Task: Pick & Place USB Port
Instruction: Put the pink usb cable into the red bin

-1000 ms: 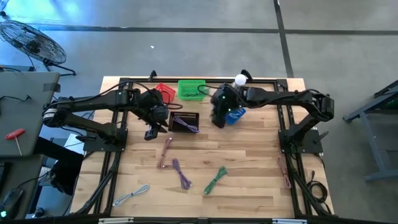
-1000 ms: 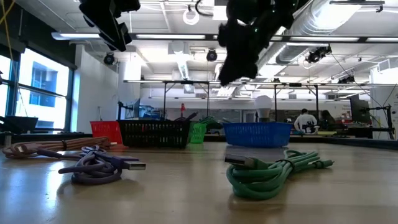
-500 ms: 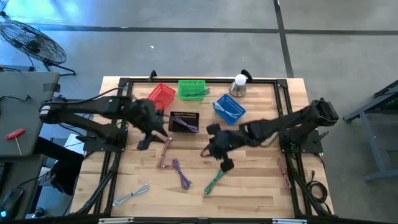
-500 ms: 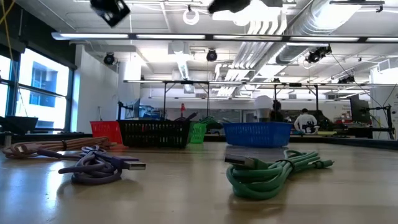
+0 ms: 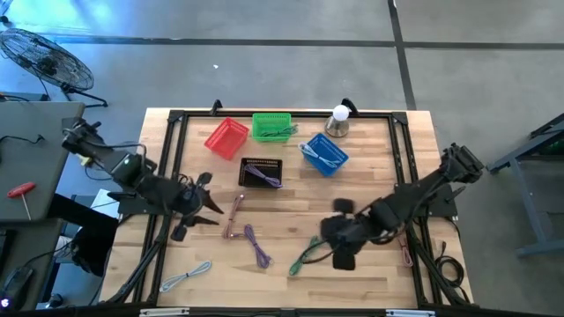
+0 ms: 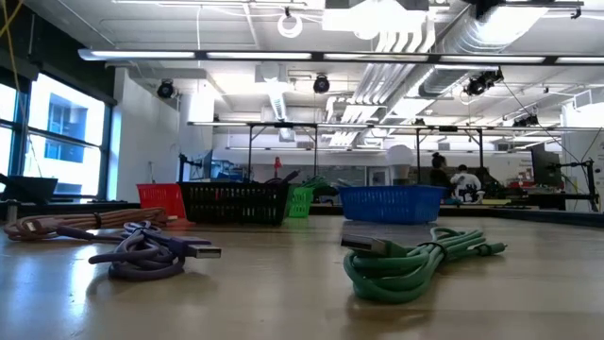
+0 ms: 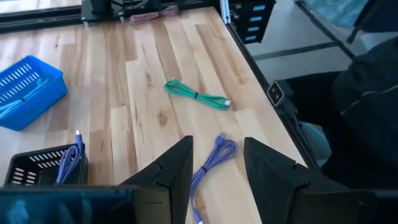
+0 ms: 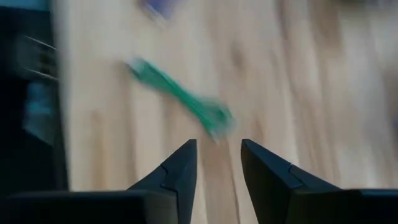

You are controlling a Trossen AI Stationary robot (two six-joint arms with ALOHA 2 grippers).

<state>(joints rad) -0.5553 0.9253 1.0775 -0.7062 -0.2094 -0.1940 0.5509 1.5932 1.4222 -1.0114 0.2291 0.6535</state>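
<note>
baskets: 4 – red [image 5: 226, 138], green [image 5: 271, 126], blue [image 5: 323, 153], black [image 5: 261, 172] | loose cables on bench: 5 – pink [image 5: 233, 215], purple [image 5: 256, 246], green [image 5: 305, 254], grey [image 5: 186, 276], pink at right edge [image 5: 404, 246] | bulbs: 1 [image 5: 339, 114]

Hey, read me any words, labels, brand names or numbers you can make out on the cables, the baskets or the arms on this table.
There is no readable text in any view.
The green cable, purple cable, blue basket and black basket show no lettering.
Both arms are plain dark, with no legible markings.
</note>
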